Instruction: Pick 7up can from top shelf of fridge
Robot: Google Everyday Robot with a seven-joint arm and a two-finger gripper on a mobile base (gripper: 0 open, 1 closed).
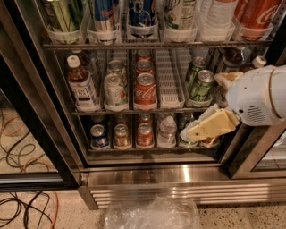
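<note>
— 7up can (179, 12), where?
— Top of the frame, right of centre: upright in a white holder (179, 34) on the top shelf (134, 45), between a blue can (142, 12) and a white bottle (219, 15)
— Gripper (206, 129)?
— Lower right, before the lower racks, well apart from it; jaws wide open

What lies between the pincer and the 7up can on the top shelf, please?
Camera view: green cans sit between the low-right pincer and the 7up can above.

Matt cream plastic gripper (199, 130) above the fridge's (58, 134) shiny steel base (178, 176).
</note>
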